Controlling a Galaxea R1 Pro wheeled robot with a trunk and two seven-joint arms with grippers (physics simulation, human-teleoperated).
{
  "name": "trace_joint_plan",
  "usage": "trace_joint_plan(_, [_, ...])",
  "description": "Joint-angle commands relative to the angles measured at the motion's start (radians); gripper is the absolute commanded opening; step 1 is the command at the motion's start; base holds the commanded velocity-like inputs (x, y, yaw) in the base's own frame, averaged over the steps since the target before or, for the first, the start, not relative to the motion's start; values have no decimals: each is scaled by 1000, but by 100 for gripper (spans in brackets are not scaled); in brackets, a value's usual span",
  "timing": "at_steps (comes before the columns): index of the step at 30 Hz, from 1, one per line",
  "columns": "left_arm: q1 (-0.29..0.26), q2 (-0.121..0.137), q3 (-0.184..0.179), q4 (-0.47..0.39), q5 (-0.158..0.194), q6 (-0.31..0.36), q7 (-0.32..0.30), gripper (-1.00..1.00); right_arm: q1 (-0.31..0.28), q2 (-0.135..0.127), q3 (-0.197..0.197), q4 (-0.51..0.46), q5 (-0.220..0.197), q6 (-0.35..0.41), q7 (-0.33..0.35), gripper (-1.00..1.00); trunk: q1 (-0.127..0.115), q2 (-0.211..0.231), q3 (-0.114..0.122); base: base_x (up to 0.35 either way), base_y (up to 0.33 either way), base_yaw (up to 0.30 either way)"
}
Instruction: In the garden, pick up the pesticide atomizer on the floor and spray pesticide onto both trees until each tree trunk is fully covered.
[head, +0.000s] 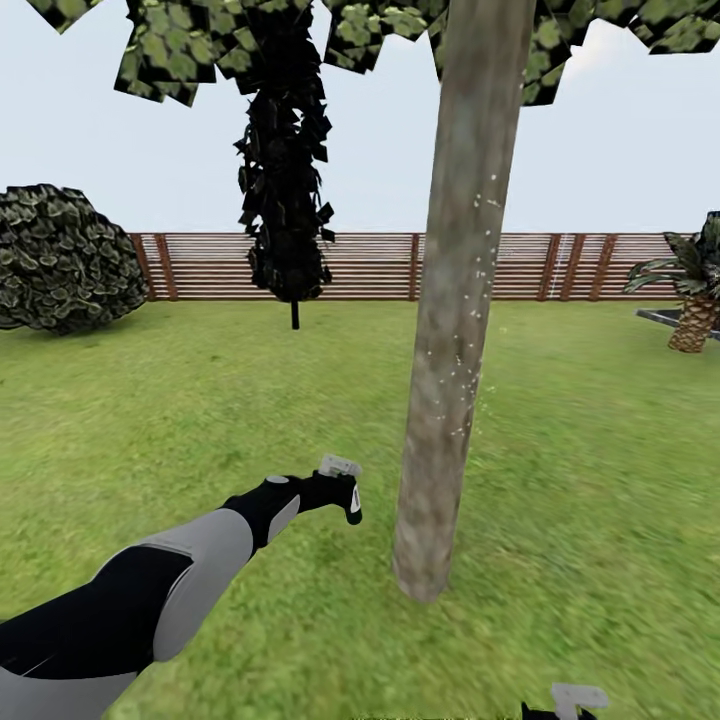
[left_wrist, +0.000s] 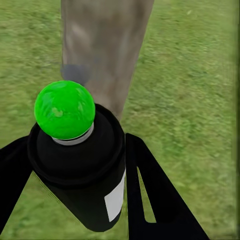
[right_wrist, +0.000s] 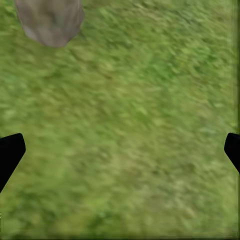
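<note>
The pesticide atomizer (left_wrist: 80, 165), a black bottle with a white label and a green ball on top, sits between the two black fingers of my left gripper (left_wrist: 80, 200), which is shut on it. In the head view my left gripper (head: 345, 497) is held out low over the lawn, just left of a tree trunk (head: 455, 320). This trunk is pale and mottled, with small white specks along its right side. The bottle's top points up. My right gripper (right_wrist: 120, 150) is open over grass, with the trunk's base (right_wrist: 50, 20) beyond it.
A dark narrow conifer (head: 285, 190) stands behind on the lawn and a round bush (head: 60, 255) is at the far left. The brown slat fence (head: 380, 265) closes the back. A low palm (head: 695, 305) is at the far right. Grass lies all around the trunk.
</note>
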Motion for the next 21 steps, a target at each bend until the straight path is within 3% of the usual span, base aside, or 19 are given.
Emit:
trace_joint_plan(1, [-1,0,-1,-1,-2,1,-1,-100,-2,4,8,4,-10,-7,0,100,0,-2,-3,6,8,-244])
trace_joint_plan(12, [-1,0,-1,-2,-2,1,-1,-100,-2,10,8,4,-10,-7,0,100,0,-2,-16,4,5,-237])
trace_joint_plan(21, [-1,0,-1,-1,-2,1,-1,-100,-2,14,8,4,-10,-8,0,100,0,-2,-17,159,187,-38])
